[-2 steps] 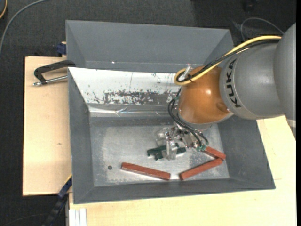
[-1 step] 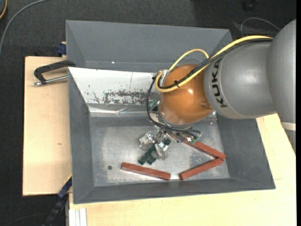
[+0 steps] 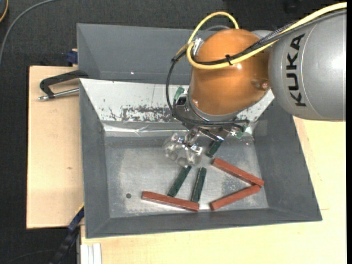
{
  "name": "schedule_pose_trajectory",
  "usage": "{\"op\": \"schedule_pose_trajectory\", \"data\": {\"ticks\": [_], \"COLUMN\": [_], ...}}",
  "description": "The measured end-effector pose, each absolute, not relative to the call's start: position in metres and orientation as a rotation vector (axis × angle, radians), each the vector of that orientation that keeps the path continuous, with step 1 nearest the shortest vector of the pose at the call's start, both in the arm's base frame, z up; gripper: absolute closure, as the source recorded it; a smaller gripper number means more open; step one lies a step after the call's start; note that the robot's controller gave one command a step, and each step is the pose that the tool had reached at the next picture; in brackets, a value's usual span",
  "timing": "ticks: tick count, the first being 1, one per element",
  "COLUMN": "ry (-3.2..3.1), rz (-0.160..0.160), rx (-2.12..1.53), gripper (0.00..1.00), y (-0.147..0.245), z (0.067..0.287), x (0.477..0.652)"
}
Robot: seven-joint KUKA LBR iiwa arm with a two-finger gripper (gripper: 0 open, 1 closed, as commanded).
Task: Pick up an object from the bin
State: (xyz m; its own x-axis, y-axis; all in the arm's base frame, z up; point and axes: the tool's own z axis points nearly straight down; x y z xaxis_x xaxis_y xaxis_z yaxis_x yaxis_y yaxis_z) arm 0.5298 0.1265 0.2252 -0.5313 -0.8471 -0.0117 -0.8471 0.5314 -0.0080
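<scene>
My gripper (image 3: 186, 147) hangs under the orange wrist cover, over the middle of the bin floor. Just below it lie two dark green bars side by side: the left green bar (image 3: 179, 181) has its upper end right under the gripper, and the right green bar (image 3: 198, 183) lies at a slight angle to it. A red-brown bar (image 3: 237, 172) slants down to the right of the gripper. A short dark green piece (image 3: 215, 146) shows beside the gripper, partly hidden by it.
Another red-brown bar (image 3: 169, 201) lies along the bin's front wall, and a third (image 3: 235, 197) slants at the front right. The arm and its orange cover hide the back right of the bin.
</scene>
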Motion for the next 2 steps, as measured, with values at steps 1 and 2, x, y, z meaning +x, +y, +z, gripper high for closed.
{"op": "schedule_pose_trajectory", "data": {"ticks": [1,2], "ry": [2.745,2.553], "rz": [0.002,0.005], "rx": [-1.515,-1.837], "gripper": [0.00,0.00], "y": [0.125,0.101], "z": [0.221,0.067], "x": [0.529,0.514]}}
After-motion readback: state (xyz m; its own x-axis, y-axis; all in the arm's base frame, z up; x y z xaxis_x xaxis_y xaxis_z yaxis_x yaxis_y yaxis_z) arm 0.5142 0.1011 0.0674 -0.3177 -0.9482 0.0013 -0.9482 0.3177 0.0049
